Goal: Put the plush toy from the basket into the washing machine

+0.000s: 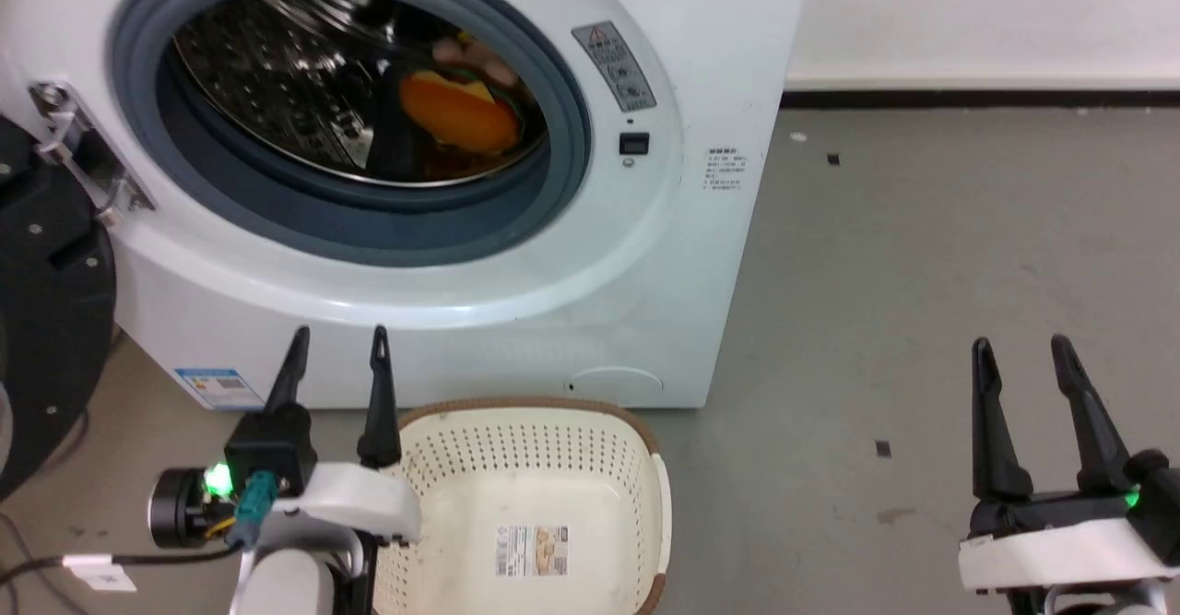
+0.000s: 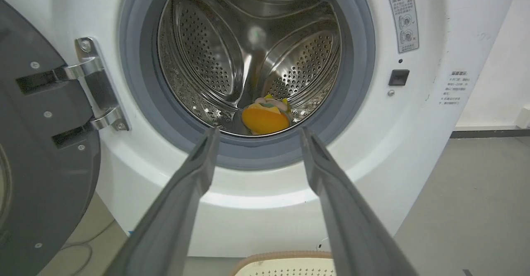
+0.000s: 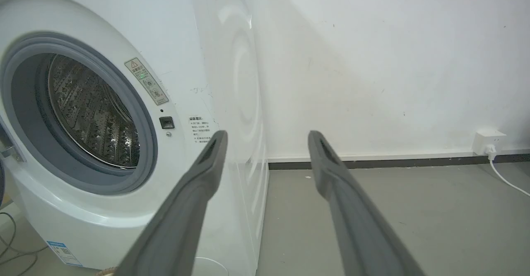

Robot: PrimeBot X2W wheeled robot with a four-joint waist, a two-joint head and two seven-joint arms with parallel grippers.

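Found the plush toy (image 1: pixel 461 112) low in the drum of the washing machine (image 1: pixel 553 301), at twelve o'clock from the left claw (image 1: pixel 339 334), spread wide and gripping nothing by the basket (image 1: pixel 535 405). Judged the right claw (image 1: pixel 1020 343), also wide, farther off at three o'clock.
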